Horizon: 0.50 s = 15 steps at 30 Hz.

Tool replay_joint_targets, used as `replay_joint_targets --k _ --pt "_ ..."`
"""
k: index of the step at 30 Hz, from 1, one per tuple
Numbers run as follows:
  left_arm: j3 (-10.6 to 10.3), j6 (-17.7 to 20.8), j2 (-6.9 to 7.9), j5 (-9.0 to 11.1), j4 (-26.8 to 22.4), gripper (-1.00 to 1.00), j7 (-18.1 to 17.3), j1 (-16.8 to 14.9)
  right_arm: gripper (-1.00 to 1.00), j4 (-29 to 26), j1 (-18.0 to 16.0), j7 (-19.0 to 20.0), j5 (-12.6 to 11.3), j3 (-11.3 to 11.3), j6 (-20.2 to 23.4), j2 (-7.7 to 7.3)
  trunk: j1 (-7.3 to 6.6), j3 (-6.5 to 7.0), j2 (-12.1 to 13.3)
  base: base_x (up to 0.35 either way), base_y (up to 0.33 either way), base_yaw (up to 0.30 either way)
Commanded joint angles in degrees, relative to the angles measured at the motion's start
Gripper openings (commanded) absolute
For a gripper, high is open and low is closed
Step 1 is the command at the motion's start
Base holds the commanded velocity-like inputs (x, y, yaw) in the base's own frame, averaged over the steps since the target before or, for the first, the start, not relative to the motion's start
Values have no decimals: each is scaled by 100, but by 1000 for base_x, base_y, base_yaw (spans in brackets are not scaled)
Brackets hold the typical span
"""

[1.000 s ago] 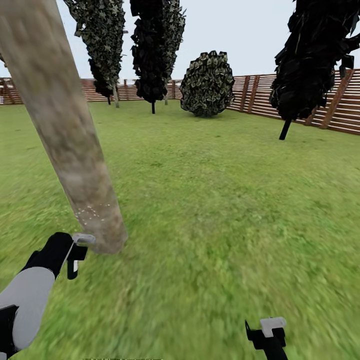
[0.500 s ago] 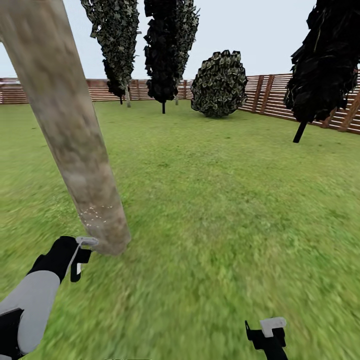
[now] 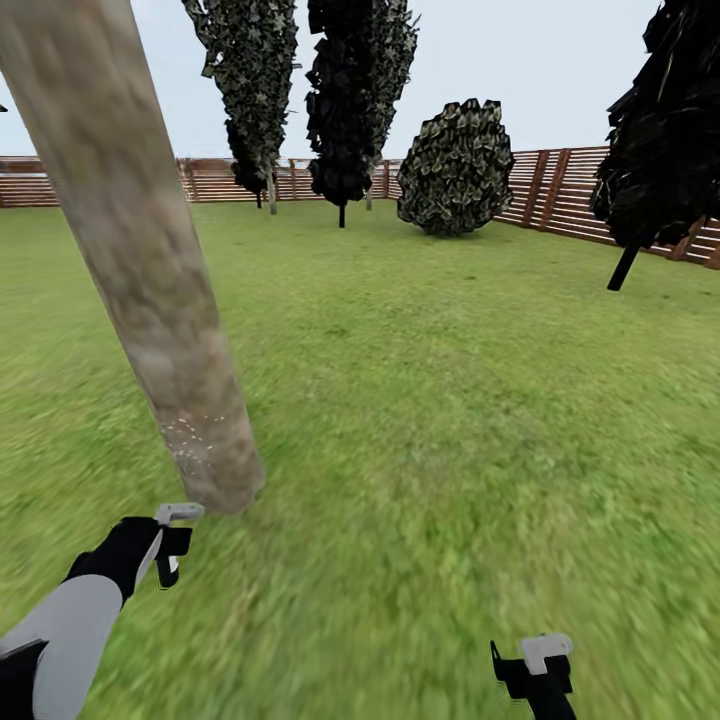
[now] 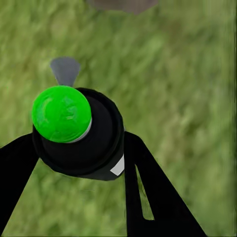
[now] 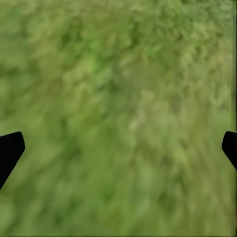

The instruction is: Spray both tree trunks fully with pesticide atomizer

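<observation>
The main risk from here is a poor spray pattern: the trunk (image 3: 150, 270) carries only a small patch of pale specks (image 3: 195, 435) near its foot, with the bark above it bare, so if the nozzle is kept low or pointed past the bark the pesticide would land on the grass (image 3: 430, 420) and the trunk would stay uncovered. Starting at the left, the left gripper (image 3: 168, 540) hangs low over the lawn, just in front of the foot of the trunk and apart from it. In the left wrist view its two black fingers (image 4: 148, 192) are clamped either side of a black bottle with a bright green cap (image 4: 61, 112) — evidently the atomizer (image 4: 81, 136) — with a grey tab (image 4: 65, 70) poking out beyond the cap. A second risk is the grip: it sits on the round body, so a jolt could twist the bottle and throw off its aim. Further right, the right gripper (image 3: 535, 672) rests low over bare grass, well apart from the trunk; the right wrist view shows its fingertips (image 5: 10, 148) spread wide, holding nothing. Along the back runs the slatted fence (image 3: 560, 195) — no second thick trunk can be made out.
</observation>
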Motion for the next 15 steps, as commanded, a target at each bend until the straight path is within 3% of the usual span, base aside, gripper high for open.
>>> replay_joint_targets --k 1,8,12,15 --pt "2 -22 1 -1 -1 -100 6 0 100 0 0 0 0 0 -1 0 0 0 0 197 -209 0" --pt "-12 -51 3 -9 10 -100 24 0 100 0 0 0 0 0 -2 8 0 0 0 170 -228 0" --pt "-14 -60 -9 8 39 -100 355 0 100 0 0 0 0 0 0 9 0 0 0 77 -264 25" --pt "-14 -61 -13 23 42 -100 450 0 100 0 0 0 0 0 0 9 0 0 0 9 -273 208"
